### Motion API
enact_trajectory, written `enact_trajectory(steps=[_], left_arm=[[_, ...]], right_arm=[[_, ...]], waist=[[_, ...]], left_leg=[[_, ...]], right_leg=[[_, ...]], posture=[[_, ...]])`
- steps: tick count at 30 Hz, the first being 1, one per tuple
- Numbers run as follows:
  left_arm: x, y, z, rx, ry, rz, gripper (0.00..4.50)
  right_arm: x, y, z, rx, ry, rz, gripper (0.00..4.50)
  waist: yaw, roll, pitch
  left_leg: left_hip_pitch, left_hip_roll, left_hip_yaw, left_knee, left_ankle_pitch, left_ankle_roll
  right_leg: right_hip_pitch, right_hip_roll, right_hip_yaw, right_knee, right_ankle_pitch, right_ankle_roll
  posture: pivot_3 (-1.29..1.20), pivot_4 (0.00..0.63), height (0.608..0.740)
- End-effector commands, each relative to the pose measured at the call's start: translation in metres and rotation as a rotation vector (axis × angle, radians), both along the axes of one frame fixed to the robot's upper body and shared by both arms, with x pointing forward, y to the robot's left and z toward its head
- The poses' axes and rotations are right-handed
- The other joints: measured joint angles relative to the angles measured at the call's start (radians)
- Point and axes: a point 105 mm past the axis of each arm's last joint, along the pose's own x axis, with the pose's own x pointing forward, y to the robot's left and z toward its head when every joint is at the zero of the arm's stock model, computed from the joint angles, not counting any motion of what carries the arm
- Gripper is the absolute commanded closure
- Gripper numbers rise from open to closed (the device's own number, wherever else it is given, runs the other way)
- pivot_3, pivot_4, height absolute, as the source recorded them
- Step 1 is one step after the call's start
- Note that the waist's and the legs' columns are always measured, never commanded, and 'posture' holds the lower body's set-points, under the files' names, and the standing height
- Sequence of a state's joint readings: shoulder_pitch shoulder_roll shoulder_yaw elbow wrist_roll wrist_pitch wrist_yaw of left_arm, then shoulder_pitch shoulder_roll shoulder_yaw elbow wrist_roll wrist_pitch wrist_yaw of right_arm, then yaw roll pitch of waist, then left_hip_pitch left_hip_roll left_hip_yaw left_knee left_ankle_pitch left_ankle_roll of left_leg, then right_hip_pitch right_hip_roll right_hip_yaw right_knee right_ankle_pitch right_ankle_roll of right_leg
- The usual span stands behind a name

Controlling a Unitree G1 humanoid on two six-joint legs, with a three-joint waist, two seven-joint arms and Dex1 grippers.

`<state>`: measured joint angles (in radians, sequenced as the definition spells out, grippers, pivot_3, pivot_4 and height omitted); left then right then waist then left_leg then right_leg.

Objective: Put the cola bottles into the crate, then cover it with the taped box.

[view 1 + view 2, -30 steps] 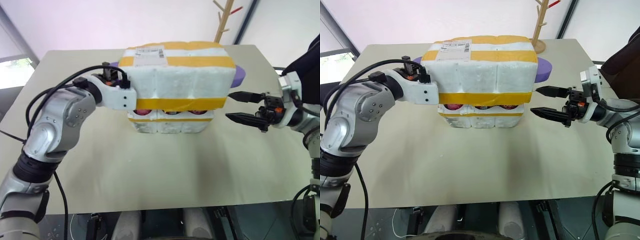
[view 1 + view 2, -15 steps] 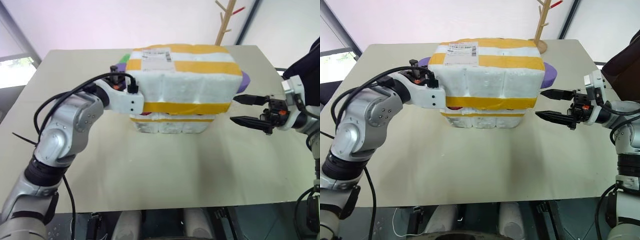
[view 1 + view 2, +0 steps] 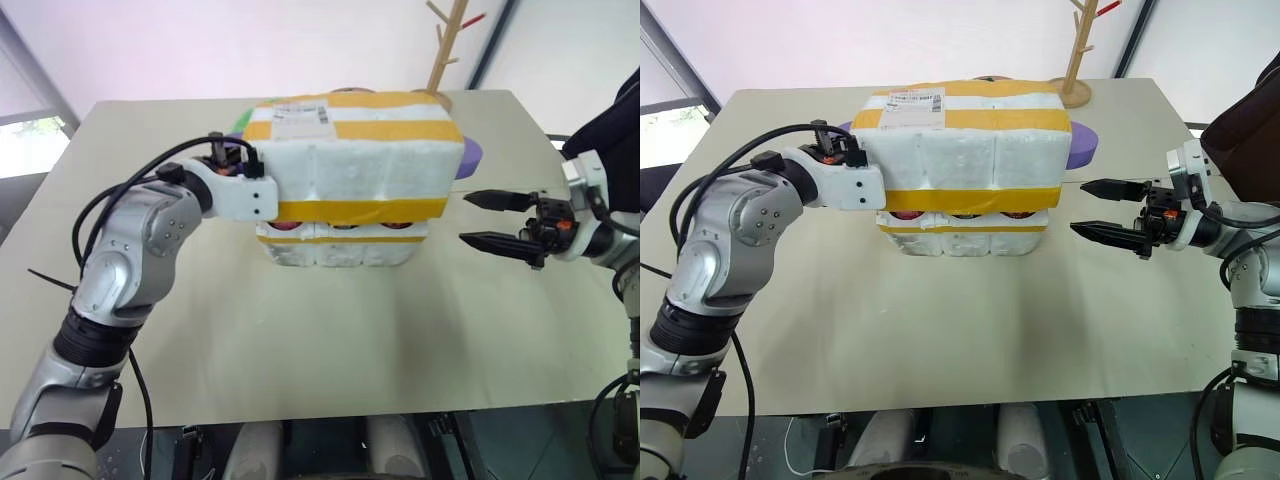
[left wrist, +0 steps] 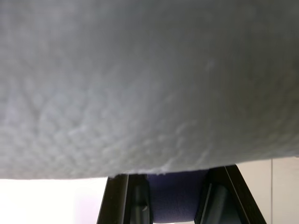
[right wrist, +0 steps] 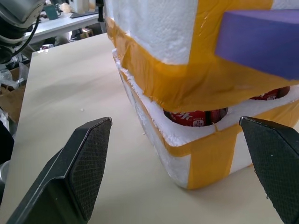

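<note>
The taped box [image 3: 355, 150], white foam with yellow stripes and a shipping label, hangs level just over the crate [image 3: 340, 252]. Red caps and labels of the cola bottles [image 5: 194, 116] show in the narrow gap between the two. My left gripper [image 3: 264, 200] is shut on the taped box at its left end, and the foam hides the fingertips. Off the box's right end, my right gripper [image 3: 466, 218] stands open with nothing between its fingers.
A purple slab [image 3: 1086, 140] sticks out from the box's right end. A wooden coat stand [image 3: 447, 45] rises at the table's far edge. The beige table [image 3: 300, 330] stretches bare in front of the crate.
The taped box swung right and tilted half a second ago. It has now come back left and level over the crate. The right gripper has stayed in place.
</note>
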<state>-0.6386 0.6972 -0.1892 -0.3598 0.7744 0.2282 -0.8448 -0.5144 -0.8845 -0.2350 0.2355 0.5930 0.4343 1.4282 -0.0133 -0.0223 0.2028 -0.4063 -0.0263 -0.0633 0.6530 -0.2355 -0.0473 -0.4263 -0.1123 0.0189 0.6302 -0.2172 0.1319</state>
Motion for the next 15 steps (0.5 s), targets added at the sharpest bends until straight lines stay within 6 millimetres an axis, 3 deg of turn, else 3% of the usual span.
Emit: enact_trajectory(steps=[1,6,8,9,13,14,15], left_arm=[[-0.012,-0.019,0.007,0.043,-0.04,-0.082,4.06],[-0.01,-0.002,-0.005,0.21,-0.027,-0.039,4.06],[-0.009,-0.001,-0.002,0.205,-0.031,-0.036,3.07],[-0.009,0.0,0.002,0.194,-0.039,-0.034,2.78],[-0.012,0.0,0.004,0.106,0.023,-0.041,0.75],[-0.014,-0.002,0.004,0.077,0.038,-0.05,0.35],[-0.015,-0.002,0.008,0.059,0.034,-0.055,0.35]], right_arm=[[-0.003,0.004,0.013,-0.009,-0.051,0.015,0.0],[-0.002,0.005,0.015,-0.005,-0.054,0.01,0.0],[-0.001,0.006,0.016,-0.005,-0.054,0.009,0.0],[-0.001,0.006,0.016,-0.005,-0.053,0.009,0.0],[-0.001,0.007,0.017,-0.005,-0.056,0.008,0.0],[0.0,0.007,0.017,-0.005,-0.056,0.008,0.0],[0.0,0.007,0.018,-0.005,-0.057,0.007,0.0]], waist=[[0.003,0.0,0.0],[-0.001,0.0,0.0],[-0.002,0.0,0.0],[-0.002,0.0,0.0],[-0.002,0.0,0.0],[-0.001,0.0,0.0],[-0.001,0.0,0.0]], left_leg=[[0.0,0.0,0.0,0.0,0.0,0.0],[0.0,0.0,0.0,0.0,0.0,0.0],[0.0,0.0,0.0,0.0,0.0,0.0],[0.0,0.0,0.0,0.0,0.0,0.0],[0.0,0.0,0.0,0.0,0.0,0.0],[0.0,0.0,0.0,0.0,0.0,0.0],[0.0,0.0,0.0,0.0,0.0,0.0]], right_leg=[[0.0,0.0,0.0,0.0,0.0,0.0],[0.0,0.0,0.0,0.0,0.0,0.0],[0.0,0.0,0.0,0.0,0.0,0.0],[0.0,0.0,0.0,0.0,0.0,0.0],[0.0,0.0,0.0,0.0,0.0,0.0],[0.0,0.0,0.0,0.0,0.0,0.0],[0.0,0.0,0.0,0.0,0.0,0.0]], posture=[[0.0,0.15,0.74],[0.0,0.15,0.74],[0.0,0.15,0.74],[0.0,0.15,0.74],[0.0,0.15,0.74],[0.0,0.15,0.74],[0.0,0.15,0.74]])
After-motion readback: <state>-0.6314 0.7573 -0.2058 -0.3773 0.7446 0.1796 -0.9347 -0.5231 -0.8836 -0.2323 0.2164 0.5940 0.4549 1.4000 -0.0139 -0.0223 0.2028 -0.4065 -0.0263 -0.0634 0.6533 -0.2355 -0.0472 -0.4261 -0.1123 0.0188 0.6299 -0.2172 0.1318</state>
